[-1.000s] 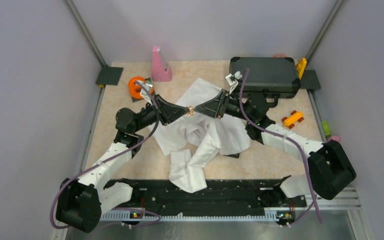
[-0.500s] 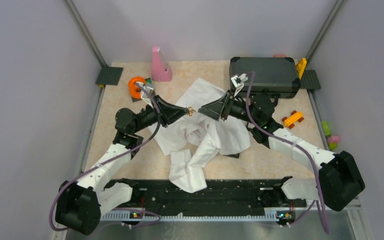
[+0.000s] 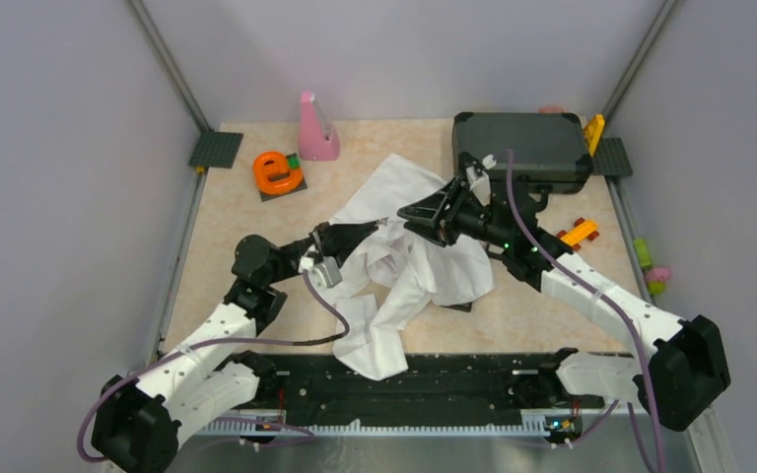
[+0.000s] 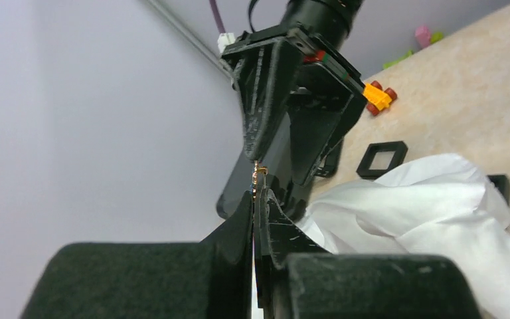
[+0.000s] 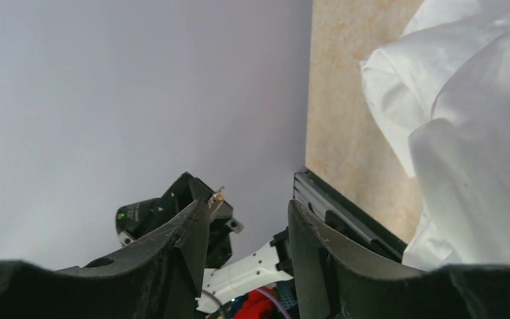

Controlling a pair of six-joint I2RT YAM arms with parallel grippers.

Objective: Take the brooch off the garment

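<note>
brooch (image 4: 259,173): tiny pale gold bit of metal poking out of the left gripper's tips, up in the air above the garment and apart from it as far as I can see
brooch detail: way too small to make out a shape, it's just a glinty speck (image 5: 218,194) in both wrist views, and from the top view I can just pick it out
left gripper (image 4: 257,199): black fingers pressed together with only a hairline slit between them, pinching the brooch right at the tips
right gripper (image 5: 247,203): fingers partly open with nothing between them; it's nose to nose with the left one, one fingertip just beside the brooch (touching or not, can't tell)
fingers (image 4: 265,100): matte black wedges with a grainy, ridged surface
garment (image 3: 424,266): big white thin cloth, crumpled into soft folds mid-table, one sleeve trailing toward the near edge, parts of it hidden under both arms
table (image 3: 256,212): beige, speckled, stone-look top
black case (image 3: 522,148): hard, rounded corners, far right, its front edge covered by the right arm
toy car (image 4: 377,97): orange-yellow with dark red wheels, near the case
black square tray (image 4: 382,158): flat frame with a hollow middle, just beside the cloth
cut off: bottom of the left wrist view is just a blurry dark gripper body
</note>
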